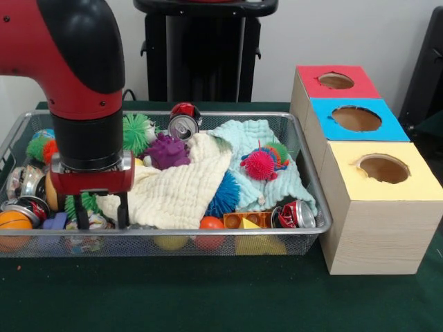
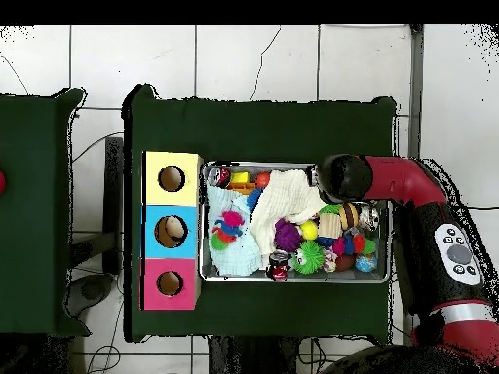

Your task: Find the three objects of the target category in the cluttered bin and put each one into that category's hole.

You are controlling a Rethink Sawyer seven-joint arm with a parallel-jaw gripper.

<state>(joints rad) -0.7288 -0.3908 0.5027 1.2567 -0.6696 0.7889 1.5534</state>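
My gripper (image 1: 100,216) hangs low in the left front part of the wire bin (image 1: 315,232), open, its two black fingers (image 1: 123,211) spread over small toys beside a cream cloth (image 1: 183,187). Nothing is clamped between them. In the bin lie crushed cans (image 1: 183,125) (image 1: 294,214) (image 1: 24,183), a purple spiky toy (image 1: 166,151), a green spiky ball (image 1: 137,131), a pink spiky ball (image 1: 259,164) and a blue spiky ball (image 1: 223,196). The wooden box at the right has a red hole (image 1: 336,81), a blue hole (image 1: 356,118) and a yellow hole (image 1: 383,168). From overhead, the arm (image 2: 346,177) hides the gripper.
A light blue cloth (image 1: 252,138) covers the bin's right half. An orange ball (image 1: 14,225), a smaller orange ball (image 1: 211,223) and yellow blocks (image 1: 250,223) lie along the front wall. In the overhead view, the box (image 2: 171,231) stands to the left of the bin (image 2: 297,277).
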